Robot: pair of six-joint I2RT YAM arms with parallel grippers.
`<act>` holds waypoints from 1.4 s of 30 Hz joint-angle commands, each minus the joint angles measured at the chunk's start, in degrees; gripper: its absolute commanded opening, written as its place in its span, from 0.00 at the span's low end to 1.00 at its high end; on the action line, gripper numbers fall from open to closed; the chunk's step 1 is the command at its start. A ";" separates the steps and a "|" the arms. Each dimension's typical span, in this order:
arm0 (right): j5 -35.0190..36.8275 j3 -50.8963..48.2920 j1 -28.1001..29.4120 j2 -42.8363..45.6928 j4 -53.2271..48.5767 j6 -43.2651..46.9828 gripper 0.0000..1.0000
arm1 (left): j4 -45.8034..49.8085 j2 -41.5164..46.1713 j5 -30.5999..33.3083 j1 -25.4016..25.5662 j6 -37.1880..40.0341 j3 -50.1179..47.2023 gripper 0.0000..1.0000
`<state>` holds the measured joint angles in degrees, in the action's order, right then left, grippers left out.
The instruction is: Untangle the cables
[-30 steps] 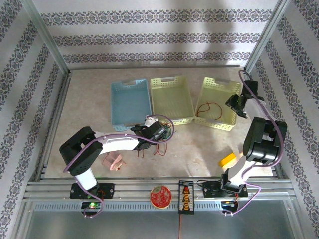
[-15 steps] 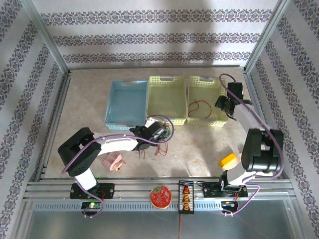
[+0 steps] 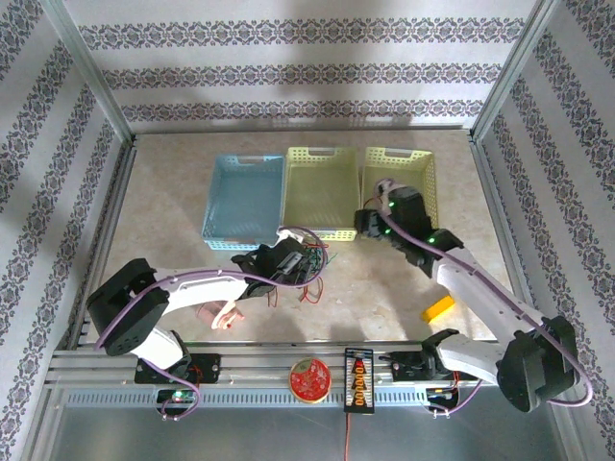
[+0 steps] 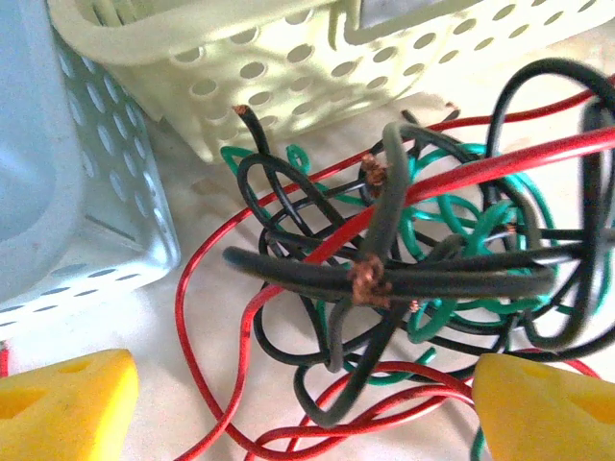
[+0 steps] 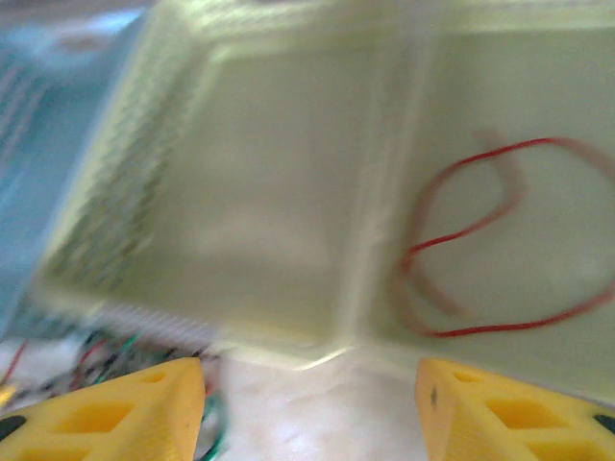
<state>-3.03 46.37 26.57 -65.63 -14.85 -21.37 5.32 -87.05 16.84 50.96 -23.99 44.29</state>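
From above, the left gripper point(image 3: 304, 261) hangs over the tangled cables point(image 3: 309, 290) on the table point(image 3: 173, 192) just before the baskets, and the right gripper point(image 3: 366, 226) is at the right yellow basket point(image 3: 424, 163)'s front edge. In the left wrist view, the yellow fingers point(image 4: 58, 403) stand spread wide and pinch nothing, with the red, green and black cables point(image 4: 404, 279) just beyond them. The blurred right wrist view shows fingers point(image 5: 519, 408) apart and empty, with one red cable point(image 5: 500, 240) lying inside that basket point(image 5: 577, 115).
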 commanded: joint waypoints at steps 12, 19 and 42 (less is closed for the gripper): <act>-6.57 8.99 13.53 -16.04 -2.07 6.79 0.58 | -2.77 12.92 22.43 0.81 -13.27 -6.06 0.93; -8.28 15.35 13.81 -23.16 -7.37 9.29 0.55 | 9.64 14.71 31.48 0.71 -23.89 -5.52 0.94; -9.30 19.13 14.37 -29.46 -9.85 10.12 0.36 | 8.13 9.09 25.91 0.70 -20.34 -2.90 0.95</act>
<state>-11.57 64.03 40.03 -94.11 -23.79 -11.73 14.13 -77.32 43.81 50.96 -46.54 39.90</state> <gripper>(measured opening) 0.376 0.951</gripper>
